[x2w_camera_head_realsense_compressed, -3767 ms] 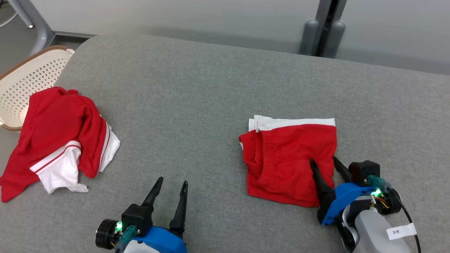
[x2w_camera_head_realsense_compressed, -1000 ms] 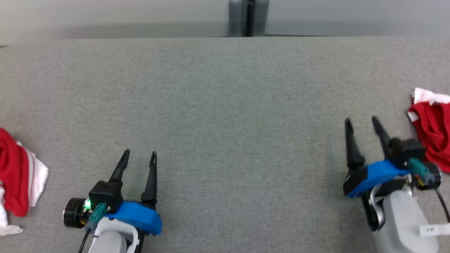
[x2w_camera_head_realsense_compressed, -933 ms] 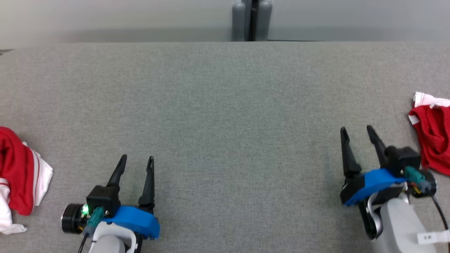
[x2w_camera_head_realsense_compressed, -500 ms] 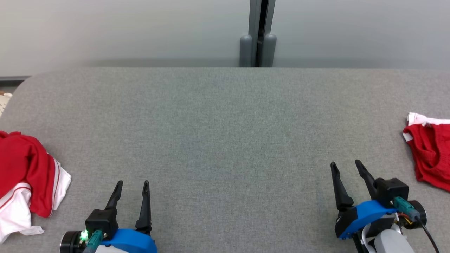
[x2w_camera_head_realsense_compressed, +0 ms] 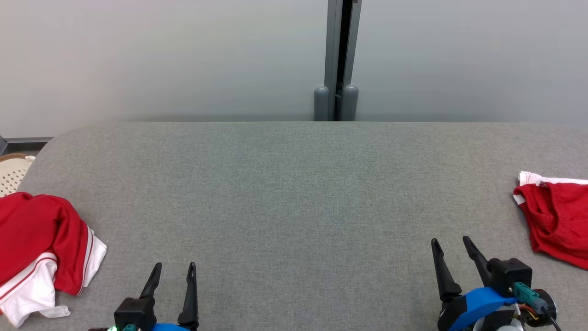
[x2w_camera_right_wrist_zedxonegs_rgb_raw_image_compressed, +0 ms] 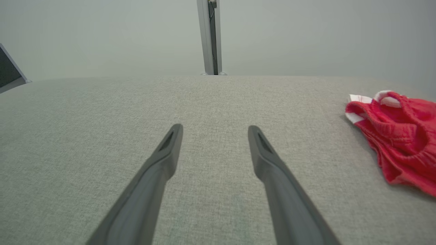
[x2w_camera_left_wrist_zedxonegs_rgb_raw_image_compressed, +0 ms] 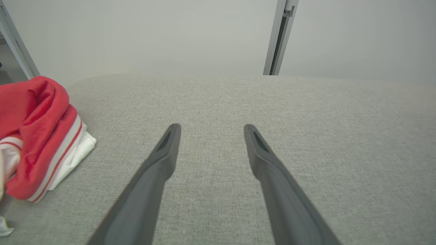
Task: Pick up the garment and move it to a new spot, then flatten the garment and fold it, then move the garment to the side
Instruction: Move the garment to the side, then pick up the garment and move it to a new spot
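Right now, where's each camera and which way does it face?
Head view: on the head, looking forward and down at the grey table; left pincer and right pincer, open, at the bottom.
Left wrist view: on that wrist, looking along its fingers toward the wall; crumpled garment at left.
Right wrist view: likewise, along its own fingers; folded shorts at right.
Shared: all three see the post behind the table.

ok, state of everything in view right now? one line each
left gripper: open, empty, above the bare table
right gripper: open, empty, apart from the shorts
red shorts: folded, lying at the table's right side
red and white garment: crumpled heap at the table's left edge, no gripper on it
basket: beyond the table's left corner, contents not visible
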Tool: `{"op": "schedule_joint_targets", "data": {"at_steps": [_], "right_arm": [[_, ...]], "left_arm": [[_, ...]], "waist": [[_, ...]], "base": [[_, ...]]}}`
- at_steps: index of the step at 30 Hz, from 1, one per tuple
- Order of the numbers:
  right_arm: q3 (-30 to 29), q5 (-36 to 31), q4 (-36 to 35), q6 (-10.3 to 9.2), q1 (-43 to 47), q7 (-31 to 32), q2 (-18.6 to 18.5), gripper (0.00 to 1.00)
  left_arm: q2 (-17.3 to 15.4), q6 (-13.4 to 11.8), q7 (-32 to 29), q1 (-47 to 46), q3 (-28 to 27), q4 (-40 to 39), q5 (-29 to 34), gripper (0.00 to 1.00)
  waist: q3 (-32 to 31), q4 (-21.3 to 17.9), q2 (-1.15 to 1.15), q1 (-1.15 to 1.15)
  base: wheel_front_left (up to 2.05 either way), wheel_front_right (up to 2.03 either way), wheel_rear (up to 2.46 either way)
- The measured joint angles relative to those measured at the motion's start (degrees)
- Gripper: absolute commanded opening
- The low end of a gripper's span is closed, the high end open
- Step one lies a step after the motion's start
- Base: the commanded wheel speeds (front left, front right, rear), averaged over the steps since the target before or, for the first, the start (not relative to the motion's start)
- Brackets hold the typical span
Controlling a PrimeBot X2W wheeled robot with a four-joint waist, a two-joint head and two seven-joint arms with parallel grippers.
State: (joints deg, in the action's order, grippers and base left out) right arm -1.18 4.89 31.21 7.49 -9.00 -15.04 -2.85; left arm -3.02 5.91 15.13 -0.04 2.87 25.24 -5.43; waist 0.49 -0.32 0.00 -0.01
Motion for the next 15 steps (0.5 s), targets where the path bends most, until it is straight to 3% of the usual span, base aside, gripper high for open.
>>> {"op": "schedule_joint_targets", "data": {"at_steps": [9,15], "right_arm": [[0.55,0.27,0.2,0.01,0.53,0.0,0.01,1.0],[0.49,-0.24,0.2,0.0,0.65,0.0,-0.02,1.0]], "left_arm": [[0.04,-0.03,0.0,0.0,0.3,0.22,-0.57,1.0],[0.1,-0.66,0.0,-2.6,0.63,0.6,-2.63,1.0]], "waist": [[0.48,1.89,0.0,0.01],[1.57,7.11,0.0,0.01]], "base": [[0.0,0.0,0.0],[0.0,0.0,0.0]]}}
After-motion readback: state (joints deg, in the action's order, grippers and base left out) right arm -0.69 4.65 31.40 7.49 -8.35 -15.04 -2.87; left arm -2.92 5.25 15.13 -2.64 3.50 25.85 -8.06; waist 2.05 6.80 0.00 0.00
